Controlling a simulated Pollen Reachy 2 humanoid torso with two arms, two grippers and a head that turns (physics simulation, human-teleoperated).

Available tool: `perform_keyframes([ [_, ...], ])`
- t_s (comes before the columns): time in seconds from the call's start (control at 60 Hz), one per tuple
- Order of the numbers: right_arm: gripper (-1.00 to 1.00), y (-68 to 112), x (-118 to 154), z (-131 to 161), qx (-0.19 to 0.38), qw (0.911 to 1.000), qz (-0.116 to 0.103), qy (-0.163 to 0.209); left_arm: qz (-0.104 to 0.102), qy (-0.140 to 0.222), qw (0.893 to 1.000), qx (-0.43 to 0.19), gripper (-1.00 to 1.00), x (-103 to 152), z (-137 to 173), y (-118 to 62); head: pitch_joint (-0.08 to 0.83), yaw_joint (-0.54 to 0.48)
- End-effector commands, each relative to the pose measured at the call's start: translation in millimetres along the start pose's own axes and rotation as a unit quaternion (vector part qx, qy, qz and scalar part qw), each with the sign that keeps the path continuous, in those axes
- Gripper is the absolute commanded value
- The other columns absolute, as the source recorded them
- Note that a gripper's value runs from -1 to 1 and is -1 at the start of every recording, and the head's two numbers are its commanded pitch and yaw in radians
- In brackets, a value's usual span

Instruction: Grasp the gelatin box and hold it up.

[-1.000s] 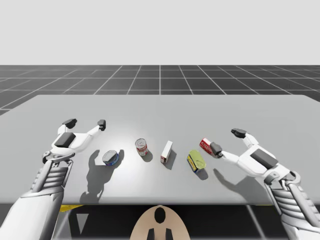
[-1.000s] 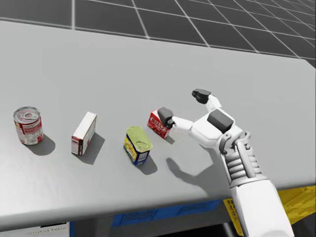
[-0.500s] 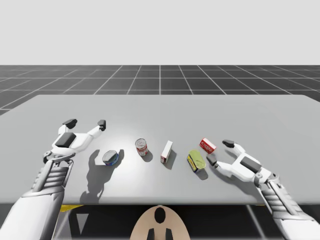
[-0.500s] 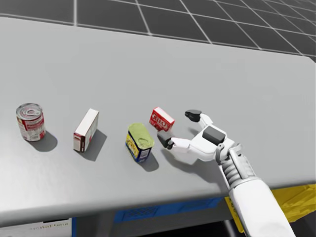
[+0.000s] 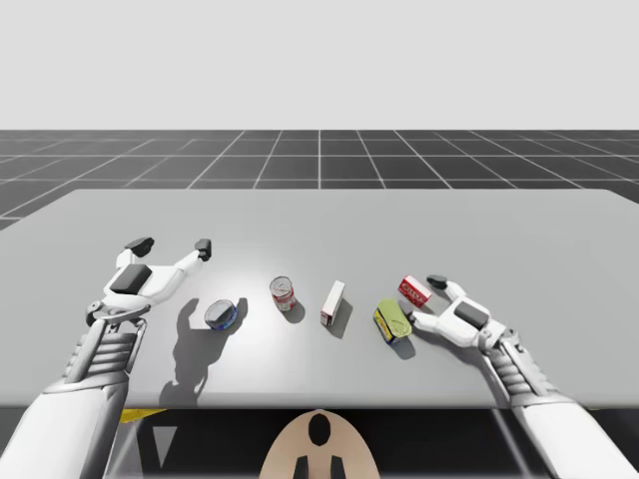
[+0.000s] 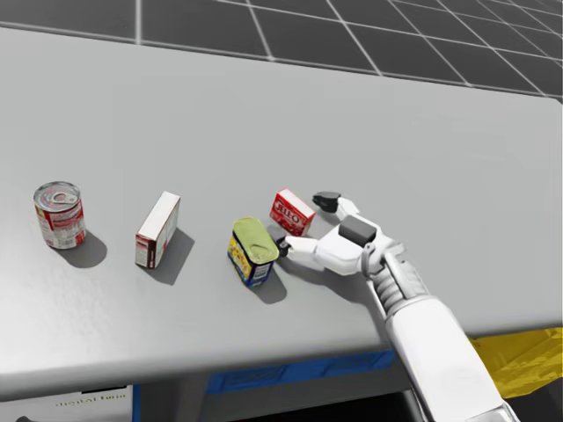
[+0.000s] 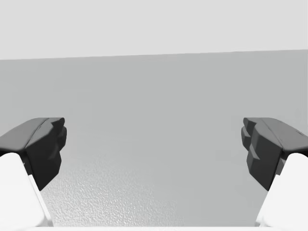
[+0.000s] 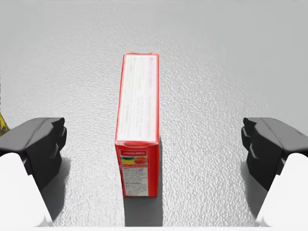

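R gripper has dropped and pushed fwd vs 1 s ago — red box now stands between its wide-apart fingers, untouched, on the table. Yellow can just beside one finger. L gripper spread wide, unmoved. Box print reads JELL-O.

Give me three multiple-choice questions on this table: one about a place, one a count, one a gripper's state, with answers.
1. Where is the red box? A. between the right gripper's fingers; B. on the floor; C. stacked on a can.
2. How many cans are on the table? A. two; B. three; C. five.
3. The left gripper is: A. shut on a can; B. open and empty; C. shut and empty.
Answers: A, its fingers flank the box; B, blue can, red can, yellow can; B, its fingers stand wide apart over bare table.
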Motion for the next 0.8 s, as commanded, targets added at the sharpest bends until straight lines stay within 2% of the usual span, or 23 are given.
perform_keyframes([
  [0.017,-1.0,1.0,0.6,-7.2,0.005,0.9999,-0.01,0.01,0.0,0.0,1.0,0.0,-1.0,0.0,0.0,0.0,0.662,-0.34],
  [0.05,-1.0,1.1,-0.5,-6.8,0.01,0.9996,-0.02,0.016,0.0,0.0,1.0,0.0,-1.0,0.0,0.0,0.0,0.662,-0.34],
  [0.083,-0.88,1.6,-1.2,-5.5,0.013,0.9988,-0.04,0.026,0.0,0.0,1.0,0.0,-1.0,0.0,0.0,0.0,0.662,-0.34],
  [0.1,-0.67,2.3,-1.7,-5.0,0.012,0.9983,-0.05,0.028,0.0,0.0,1.0,0.0,-1.0,0.0,0.0,0.0,0.662,-0.34],
  [0.117,-0.53,2.6,-2.1,-4.8,0.01,0.9982,-0.052,0.027,0.0,0.0,1.0,0.0,-1.0,0.0,0.0,0.0,0.662,-0.34],
  [0.133,0.24,2.6,-3.1,-4.6,0.01,0.9987,-0.043,0.026,0.0,0.0,1.0,0.0,-1.0,0.0,0.0,0.0,0.661,-0.34],
  [0.15,0.83,2.8,-4.3,-4.1,0.011,0.9989,-0.037,0.026,0.0,0.0,1.0,0.0,-1.0,0.0,0.0,0.0,0.66,-0.34],
  [0.183,1.0,2.5,-4.9,-4.2,0.006,0.999,-0.034,0.026,-0.001,-0.003,1.0,0.002,-1.0,0.0,-0.2,0.1,0.659,-0.34],
  [0.4,1.0,2.5,-7.0,-3.3,0.005,0.999,-0.032,0.032,-0.001,-0.002,1.0,0.002,-1.0,0.7,-0.1,0.6,0.631,-0.34],
  [0.483,1.0,2.1,-7.4,-3.3,0.004,0.999,-0.033,0.03,-0.001,-0.002,1.0,0.002,-1.0,0.7,-0.1,0.6,0.582,-0.33],
  [0.667,1.0,2.5,-8.9,-3.7,0.004,0.9991,-0.032,0.029,-0.001,-0.002,1.0,0.002,-1.0,0.7,-0.1,0.6,0.408,-0.33],
  [0.8,1.0,2.9,-9.1,-3.7,0.006,0.999,-0.033,0.028,-0.003,0.0,1.0,0.003,-1.0,-0.3,-0.3,0.2,0.34,-0.34],
])
